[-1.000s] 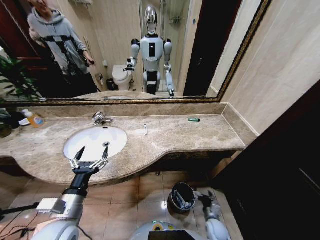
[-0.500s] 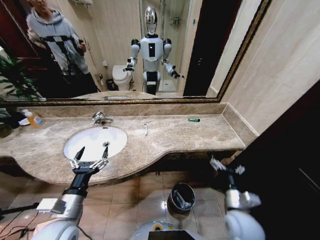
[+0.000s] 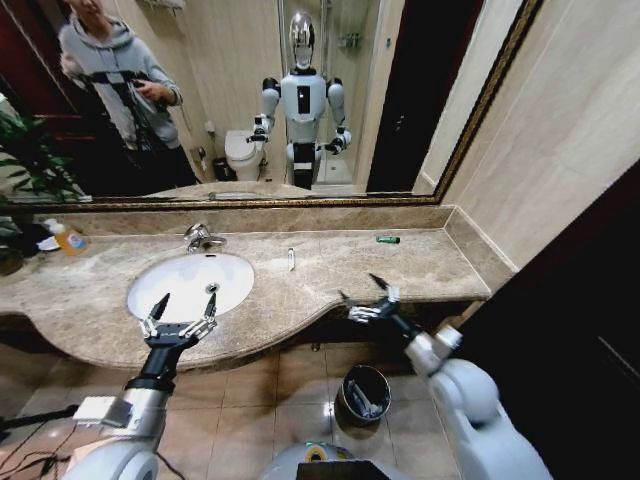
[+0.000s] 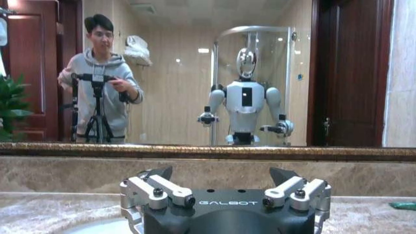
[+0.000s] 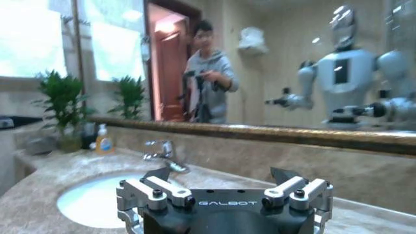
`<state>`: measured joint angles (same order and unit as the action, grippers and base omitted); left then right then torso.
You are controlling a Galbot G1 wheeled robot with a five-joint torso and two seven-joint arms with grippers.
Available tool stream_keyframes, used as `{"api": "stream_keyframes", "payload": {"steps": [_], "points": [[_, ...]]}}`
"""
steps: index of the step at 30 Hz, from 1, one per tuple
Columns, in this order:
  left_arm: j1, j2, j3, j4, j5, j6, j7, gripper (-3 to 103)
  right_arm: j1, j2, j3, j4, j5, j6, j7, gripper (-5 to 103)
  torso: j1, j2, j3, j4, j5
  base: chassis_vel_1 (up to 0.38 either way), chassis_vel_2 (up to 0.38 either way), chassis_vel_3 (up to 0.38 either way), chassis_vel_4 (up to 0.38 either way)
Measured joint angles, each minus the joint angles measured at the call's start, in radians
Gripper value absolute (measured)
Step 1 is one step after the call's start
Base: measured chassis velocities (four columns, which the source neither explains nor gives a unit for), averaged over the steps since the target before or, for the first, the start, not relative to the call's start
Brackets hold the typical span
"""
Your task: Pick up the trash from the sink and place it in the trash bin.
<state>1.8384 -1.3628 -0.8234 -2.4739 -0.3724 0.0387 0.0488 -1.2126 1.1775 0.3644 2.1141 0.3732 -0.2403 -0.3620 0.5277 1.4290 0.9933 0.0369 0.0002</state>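
The white oval sink [image 3: 180, 275] with its chrome tap [image 3: 200, 237] is set in the brown marble countertop [image 3: 420, 265]. My left gripper [image 3: 185, 306] hovers open over the basin's front rim, empty. Right of the basin, my right gripper [image 3: 362, 291] hangs open and empty above the counter's front edge. A thin white stick [image 3: 291, 258] lies on the counter right of the basin, and a small green tube [image 3: 388, 239] lies near the mirror. On the floor below stands the dark trash bin [image 3: 364, 392] with some litter inside. The wrist views show the left gripper [image 4: 221, 172] and the right gripper [image 5: 221, 173] with fingers spread.
An orange-yellow bottle [image 3: 68, 238] stands at the counter's far left beside a plant [image 3: 30, 155]. A large mirror behind the counter reflects me and a person with a tripod. A dark cabinet [image 3: 570, 330] closes off the right side.
My right arm has risen from beside the trash bin on the floor to counter height, its gripper now over the counter's front edge. The left arm has not moved.
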Motion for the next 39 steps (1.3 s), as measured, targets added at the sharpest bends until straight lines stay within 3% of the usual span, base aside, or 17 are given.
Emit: {"api": "stream_keyframes", "payload": {"steps": [5, 11, 13, 16, 20, 24, 26, 28, 31, 39], "points": [[0.000, 0.000, 0.000, 0.000, 0.000, 0.000, 0.000, 100, 0.197, -0.012, -0.173, -0.103, 0.022, -0.047, 0.085, 100, 0.000, 0.000, 0.000, -0.0001, -0.0003, 0.000, 0.000, 0.000, 0.000], [0.000, 0.000, 0.000, 0.000, 0.000, 0.000, 0.000, 100, 0.384, 0.063, -0.310, -0.243, -0.016, -0.058, 0.141, 100, 0.000, 0.000, 0.000, -0.0001, -0.0006, 0.000, 0.000, 0.000, 0.000], [0.000, 0.000, 0.000, 0.000, 0.000, 0.000, 0.000, 100, 0.408, 0.099, -0.317, -0.271, -0.033, -0.064, 0.144, 100, 0.000, 0.000, 0.000, -0.0002, -0.0006, 0.000, 0.000, 0.000, 0.000], [0.000, 0.000, 0.000, 0.000, 0.000, 0.000, 0.000, 100, 0.467, 0.229, -0.320, -0.357, -0.094, -0.087, 0.149, 100, 0.000, 0.000, 0.000, -0.0001, -0.0004, 0.000, 0.000, 0.000, 0.000], [0.000, 0.000, 0.000, 0.000, 0.000, 0.000, 0.000, 100, 0.522, 0.312, -0.359, -0.439, -0.126, -0.112, 0.175, 100, 0.000, 0.000, 0.000, 0.0001, -0.0007, 0.000, 0.000, 0.000, 0.000], [0.000, 0.000, 0.000, 0.000, 0.000, 0.000, 0.000, 100, 0.533, 0.345, -0.363, -0.461, -0.150, -0.126, 0.188, 100, 0.000, 0.000, 0.000, -0.0001, -0.0008, 0.000, 0.000, 0.000, 0.000], [0.000, 0.000, 0.000, 0.000, 0.000, 0.000, 0.000, 100, 0.548, 0.410, -0.350, -0.513, -0.242, -0.126, 0.219, 100, 0.000, 0.000, 0.000, -0.0002, -0.0007, 0.000, 0.000, 0.000, 0.000], [0.000, 0.000, 0.000, 0.000, 0.000, 0.000, 0.000, 100, 0.552, 0.422, -0.348, -0.529, -0.270, -0.124, 0.229, 100, 0.000, 0.000, 0.000, 0.0000, -0.0003, 0.000, 0.000, 0.000, 0.000], [0.000, 0.000, 0.000, 0.000, 0.000, 0.000, 0.000, 100, 0.561, 0.435, -0.324, -0.613, -0.367, -0.106, 0.320, 100, 0.000, 0.000, 0.000, -0.0001, -0.0004, 0.000, 0.000, 0.000, 0.000], [0.000, 0.000, 0.000, 0.000, 0.000, 0.000, 0.000, 100, 0.521, 0.434, -0.334, -0.619, -0.412, -0.103, 0.426, 100, 0.000, 0.000, 0.000, -0.0002, -0.0001, 0.000, 0.000, 0.000, 0.000]]}}
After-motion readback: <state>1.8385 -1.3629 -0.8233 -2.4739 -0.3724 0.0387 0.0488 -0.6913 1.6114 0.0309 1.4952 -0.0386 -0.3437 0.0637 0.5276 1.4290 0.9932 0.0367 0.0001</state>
